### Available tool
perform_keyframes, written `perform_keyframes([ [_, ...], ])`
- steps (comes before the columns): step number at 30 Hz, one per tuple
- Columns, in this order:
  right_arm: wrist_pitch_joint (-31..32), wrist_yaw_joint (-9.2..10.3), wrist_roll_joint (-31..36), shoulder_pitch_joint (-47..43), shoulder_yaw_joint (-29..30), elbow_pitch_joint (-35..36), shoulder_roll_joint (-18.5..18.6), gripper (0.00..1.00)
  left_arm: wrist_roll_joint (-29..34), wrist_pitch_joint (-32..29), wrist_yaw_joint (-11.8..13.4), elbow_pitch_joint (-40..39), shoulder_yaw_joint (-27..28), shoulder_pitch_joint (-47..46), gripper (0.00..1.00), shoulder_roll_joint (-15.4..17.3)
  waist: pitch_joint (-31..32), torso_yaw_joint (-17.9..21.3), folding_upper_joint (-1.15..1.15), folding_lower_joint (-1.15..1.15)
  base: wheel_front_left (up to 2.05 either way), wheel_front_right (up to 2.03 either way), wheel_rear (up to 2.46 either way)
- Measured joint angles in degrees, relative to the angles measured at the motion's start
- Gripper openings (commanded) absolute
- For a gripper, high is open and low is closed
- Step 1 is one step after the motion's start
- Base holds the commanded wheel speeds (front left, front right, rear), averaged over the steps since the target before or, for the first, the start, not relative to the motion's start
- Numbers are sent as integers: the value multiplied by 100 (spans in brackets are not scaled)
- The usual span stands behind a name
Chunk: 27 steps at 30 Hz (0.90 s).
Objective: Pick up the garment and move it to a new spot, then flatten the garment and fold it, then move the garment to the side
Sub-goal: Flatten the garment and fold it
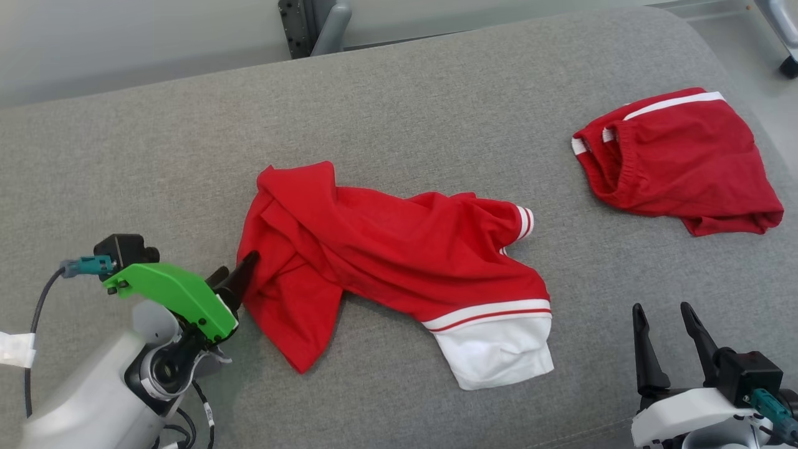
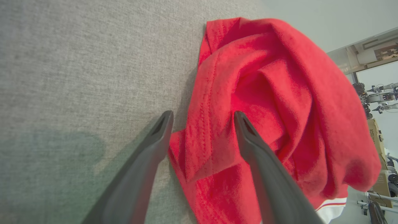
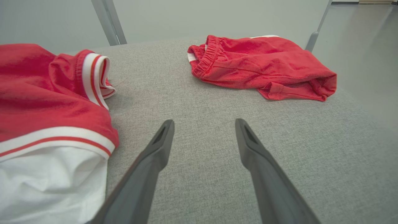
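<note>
Left gripper [image 2: 202, 124] jaws stood wide astride a loose fold at the edge of the red shirt [image 1: 399, 255], right gripper [image 1: 662, 315] jaws wide over bare grey cushion [image 1: 436, 112], shirt crumpled mid-cushion, red shorts [image 1: 679, 162] well apart at far right.

One red shirt [image 1: 399, 262] at the left gripper [image 1: 237, 265]; one pair of red shorts [image 1: 679, 162] beyond the right gripper [image 1: 661, 308]; one bench [image 1: 436, 93].

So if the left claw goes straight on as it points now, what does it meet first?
The red shirt: its crumpled edge lies inside the open left claw, so almost at once, though depth is unclear.
</note>
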<state>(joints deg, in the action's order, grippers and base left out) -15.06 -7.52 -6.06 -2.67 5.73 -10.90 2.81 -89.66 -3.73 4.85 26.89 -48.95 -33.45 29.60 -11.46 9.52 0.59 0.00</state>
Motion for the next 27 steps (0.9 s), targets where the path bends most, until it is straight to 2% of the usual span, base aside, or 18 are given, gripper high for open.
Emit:
perform_keyframes([
  [4,0,0,26,7,5,11,0,100,22,-127,-224,360,-115,-17,100,-143,-73,-89,0,0,0,0,0],
  [5,0,0,31,7,1,10,0,100,21,-135,-290,428,-116,-36,36,-183,-77,-101,0,0,0,0,0],
  [6,0,0,44,8,-5,10,0,100,19,-142,-372,486,-113,-55,0,-212,-75,-104,0,0,0,0,0],
  [10,0,0,51,8,-23,10,0,100,26,-174,-575,604,-138,-81,0,-287,-59,-99,0,0,0,0,0],
  [13,0,0,43,7,-37,3,0,100,177,18,-671,672,-126,-202,0,-250,-35,-82,0,0,0,0,0],
  [17,0,0,5,-7,-32,-3,1,100,682,553,-627,650,-101,-608,0,-109,-3,-78,0,0,0,0,0],
  [21,0,0,-34,-47,-55,-42,1,100,1207,821,-557,408,-160,-1048,0,40,47,-71,0,0,0,0,0],
  [27,0,0,-85,-130,-45,-68,0,100,1872,1083,-453,-467,-266,-1569,0,305,168,-45,0,0,0,0,0],
])
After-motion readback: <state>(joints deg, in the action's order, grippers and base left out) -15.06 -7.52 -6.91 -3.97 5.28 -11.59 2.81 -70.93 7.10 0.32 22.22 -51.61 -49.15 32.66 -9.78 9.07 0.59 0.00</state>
